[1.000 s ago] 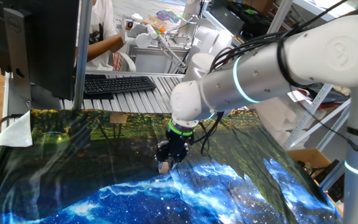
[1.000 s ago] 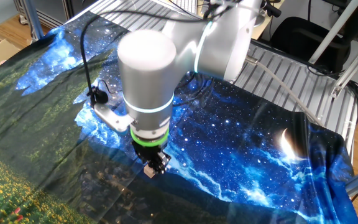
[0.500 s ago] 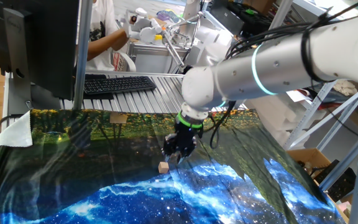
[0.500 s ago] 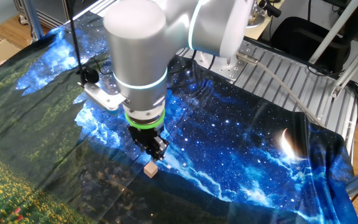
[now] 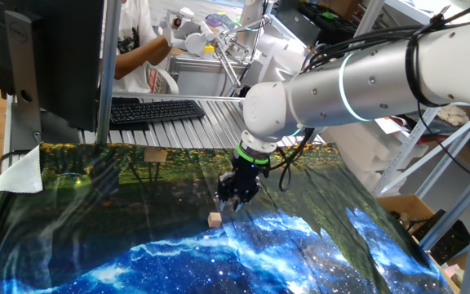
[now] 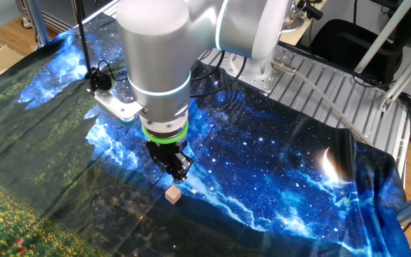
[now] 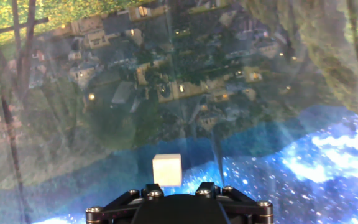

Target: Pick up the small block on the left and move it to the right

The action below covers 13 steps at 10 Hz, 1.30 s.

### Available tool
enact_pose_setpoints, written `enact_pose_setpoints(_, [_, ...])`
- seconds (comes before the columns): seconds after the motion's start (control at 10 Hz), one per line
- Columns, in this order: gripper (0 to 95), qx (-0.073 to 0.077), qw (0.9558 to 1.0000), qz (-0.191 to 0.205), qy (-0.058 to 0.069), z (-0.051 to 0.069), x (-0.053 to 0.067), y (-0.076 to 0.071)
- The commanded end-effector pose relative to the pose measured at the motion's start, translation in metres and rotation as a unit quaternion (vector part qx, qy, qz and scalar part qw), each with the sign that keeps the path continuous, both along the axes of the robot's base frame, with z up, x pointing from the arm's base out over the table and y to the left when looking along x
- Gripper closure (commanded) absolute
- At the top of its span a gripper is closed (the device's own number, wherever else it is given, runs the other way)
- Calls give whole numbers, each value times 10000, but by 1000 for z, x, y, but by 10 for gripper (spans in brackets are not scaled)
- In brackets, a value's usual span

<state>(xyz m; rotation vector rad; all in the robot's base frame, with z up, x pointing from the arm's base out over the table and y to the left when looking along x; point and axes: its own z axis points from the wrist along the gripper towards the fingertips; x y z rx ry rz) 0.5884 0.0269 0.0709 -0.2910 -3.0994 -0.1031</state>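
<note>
The small block [image 5: 214,219] is a tiny pale tan cube lying just beside the starry blue part, on the dark landscape part of the printed cloth. It also shows in the other fixed view [image 6: 173,195] and in the hand view [image 7: 166,170]. My black gripper [image 5: 232,202] hangs just above and a little behind the block, not touching it. It shows in the other fixed view [image 6: 180,170] too. In the hand view the gripper [image 7: 179,188] sits at the bottom edge with the jaws apart and nothing between them; the block lies just beyond them.
A wider flat tan piece [image 5: 155,155] lies at the cloth's far edge. A keyboard [image 5: 155,109] and a monitor [image 5: 51,49] stand behind it. A white paper [image 5: 21,173] lies at the left edge. Metal slats [image 6: 334,100] border the cloth.
The gripper has let go of the small block and risen up and back from it. The block stays on the cloth where it was set down.
</note>
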Motion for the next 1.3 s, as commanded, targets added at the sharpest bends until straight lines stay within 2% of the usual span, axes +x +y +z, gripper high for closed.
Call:
enact_pose_setpoints(0.1, [950,-23,10000,15,2,1,0,0])
enact_pose_setpoints(0.8, [950,-35,10000,48,-18,0,0,0])
enact_pose_setpoints(1.3, [950,-100,9999,44,-9,-1,1,1])
